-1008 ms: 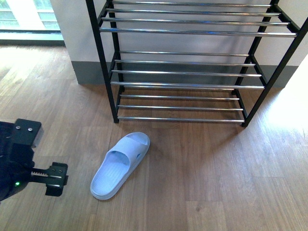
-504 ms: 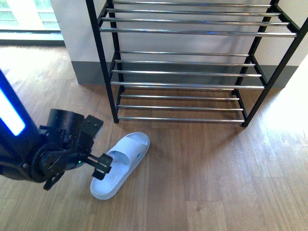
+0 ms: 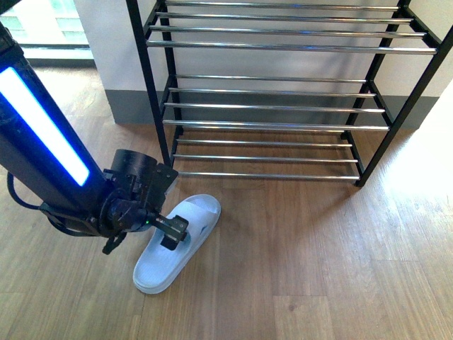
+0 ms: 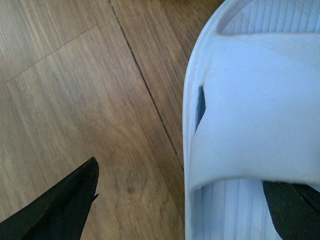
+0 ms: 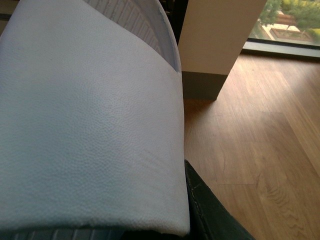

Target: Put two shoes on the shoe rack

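Straddling the pale slipper [image 3: 157,265] on wood-plank floor [image 3: 297,269], left gripper [image 3: 170,231] gapes wide, empty.

A wooden floor [image 3: 297,269] of long brown planks fills most of the front view, and a bright patch of daylight [image 3: 425,166] lies on it at the right. Behind it stands a white wall [image 3: 106,42] with a grey skirting [image 3: 131,106] along its foot. At the upper left is a window [image 3: 42,18] above a dark sill [image 3: 46,55]. The left wrist view shows a thin dark seam [image 4: 145,85] between planks. The right wrist view shows a white wall corner [image 5: 220,35] with a grey base, and green foliage [image 5: 295,20] outside the glass.
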You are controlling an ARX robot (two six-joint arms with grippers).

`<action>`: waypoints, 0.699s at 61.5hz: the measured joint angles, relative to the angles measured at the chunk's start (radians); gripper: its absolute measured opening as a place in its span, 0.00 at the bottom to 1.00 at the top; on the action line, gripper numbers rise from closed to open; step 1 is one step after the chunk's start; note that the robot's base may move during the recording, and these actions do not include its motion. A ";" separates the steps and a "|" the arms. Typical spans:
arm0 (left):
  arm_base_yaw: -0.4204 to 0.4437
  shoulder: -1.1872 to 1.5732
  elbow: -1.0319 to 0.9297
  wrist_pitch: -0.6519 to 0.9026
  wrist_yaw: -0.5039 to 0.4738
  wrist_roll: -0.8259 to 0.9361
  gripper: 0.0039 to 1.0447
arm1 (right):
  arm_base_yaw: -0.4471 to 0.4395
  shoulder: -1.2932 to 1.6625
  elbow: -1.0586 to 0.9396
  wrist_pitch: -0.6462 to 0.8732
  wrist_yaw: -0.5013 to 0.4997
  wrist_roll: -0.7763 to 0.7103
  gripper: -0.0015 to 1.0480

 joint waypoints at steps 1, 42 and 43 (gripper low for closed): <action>-0.002 0.005 0.010 0.000 0.000 0.000 0.91 | 0.000 0.000 0.000 0.000 0.000 0.000 0.02; -0.008 0.095 0.120 -0.048 -0.019 0.027 0.26 | 0.000 0.000 0.000 0.000 0.000 0.000 0.02; -0.008 0.097 0.119 -0.047 -0.019 0.027 0.22 | 0.000 0.000 0.000 0.000 0.000 0.000 0.02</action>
